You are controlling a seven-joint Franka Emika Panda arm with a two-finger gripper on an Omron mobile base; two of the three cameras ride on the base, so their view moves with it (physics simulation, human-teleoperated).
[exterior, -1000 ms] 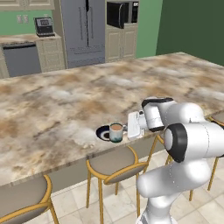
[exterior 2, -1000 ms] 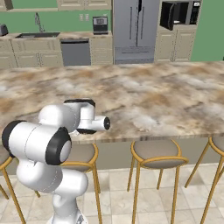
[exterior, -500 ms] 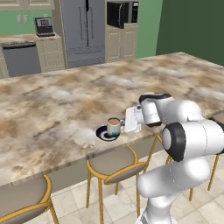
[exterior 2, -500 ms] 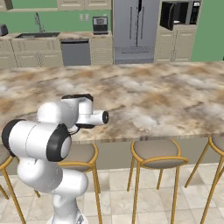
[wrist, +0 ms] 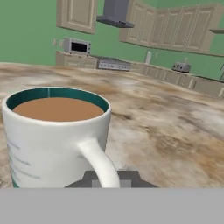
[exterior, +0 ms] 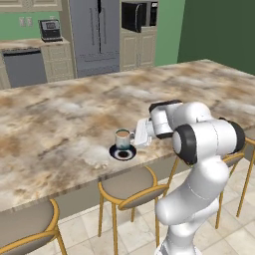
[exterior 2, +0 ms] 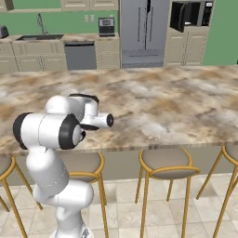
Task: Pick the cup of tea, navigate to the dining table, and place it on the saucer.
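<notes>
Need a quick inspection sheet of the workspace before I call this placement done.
Surface: dining table, marbled stone top, stools along its near edge.
Job's things: cup of tea is held upright above the saucer, near the table's front edge; brown liquid inside.
Clutter: nothing seen on the table near the cup.
Grippers: gripper just right of the cup, at its handle side; jaws holding the handle.
Cables: nothing seen.
Surroundings: fridge, microwave, cabinets behind.
</notes>
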